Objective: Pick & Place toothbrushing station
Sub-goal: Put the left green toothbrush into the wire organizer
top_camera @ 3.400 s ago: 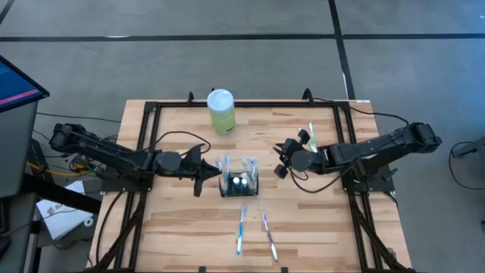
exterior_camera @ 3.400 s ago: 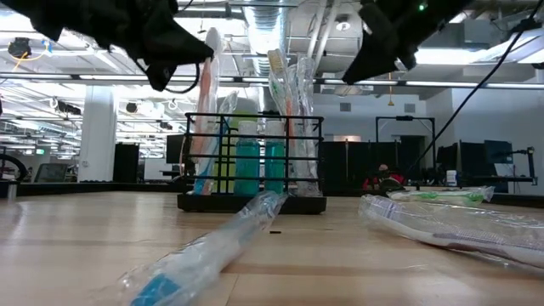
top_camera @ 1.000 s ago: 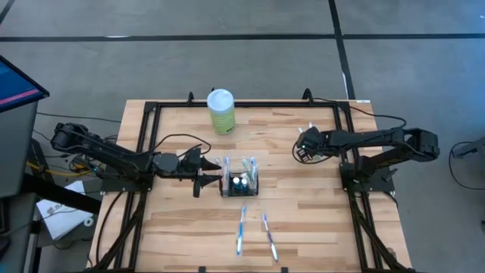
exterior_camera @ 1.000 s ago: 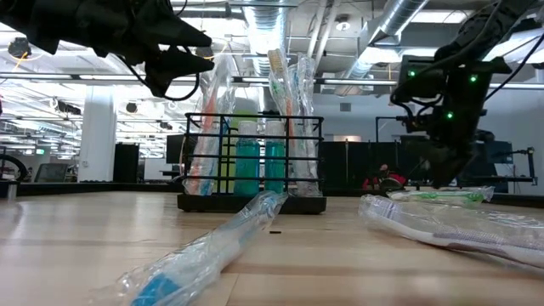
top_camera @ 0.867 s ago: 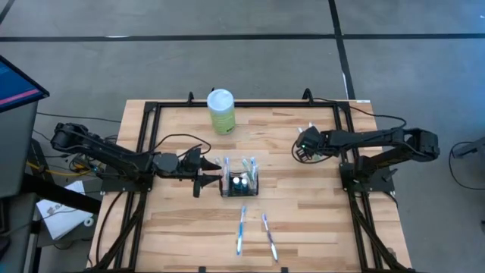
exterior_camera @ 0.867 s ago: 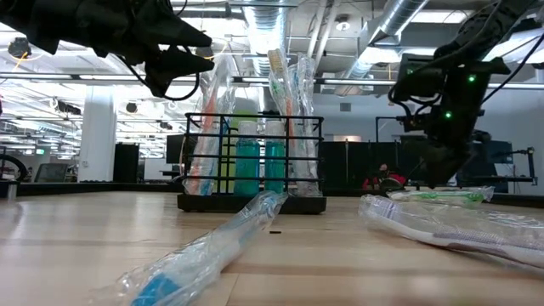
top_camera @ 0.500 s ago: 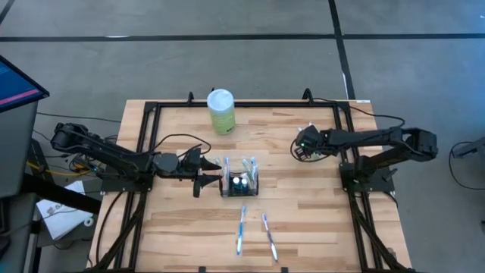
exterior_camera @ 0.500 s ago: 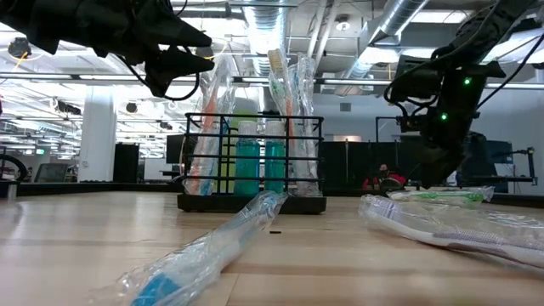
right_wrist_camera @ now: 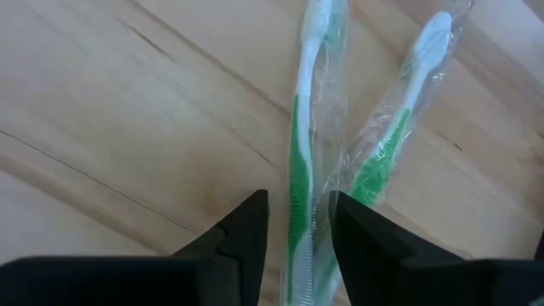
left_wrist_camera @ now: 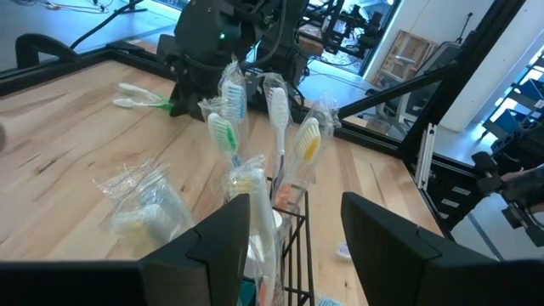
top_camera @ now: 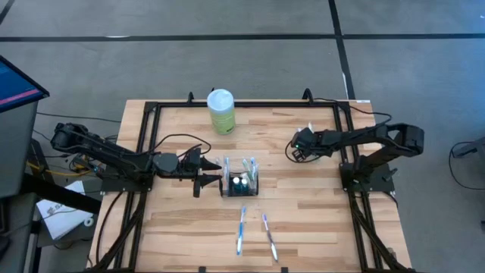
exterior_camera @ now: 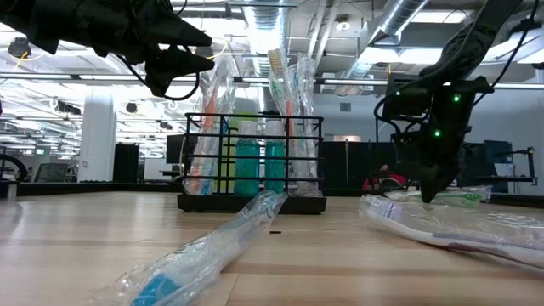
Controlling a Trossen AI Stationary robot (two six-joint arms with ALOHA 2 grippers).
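caddy [top_camera: 239, 183]: light stiff wire, grip top rail | left pincer [top_camera: 206, 176] spread beside it | right pincer [right_wrist_camera: 294, 223] spread over green brush [right_wrist_camera: 299, 174]

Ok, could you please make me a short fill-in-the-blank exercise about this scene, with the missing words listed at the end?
1. The small black wire-mesh caddy stands on the ____ table.
2. The right gripper hovers with open fingers over two wrapped toothbrushes with ____ handles.
3. The pale green bottle has a ____ cap.
4. In front of the caddy, ____ wrapped toothbrushes lie flat, while the left gripper waits open beside the caddy.

Missing words: wooden; green; white; two
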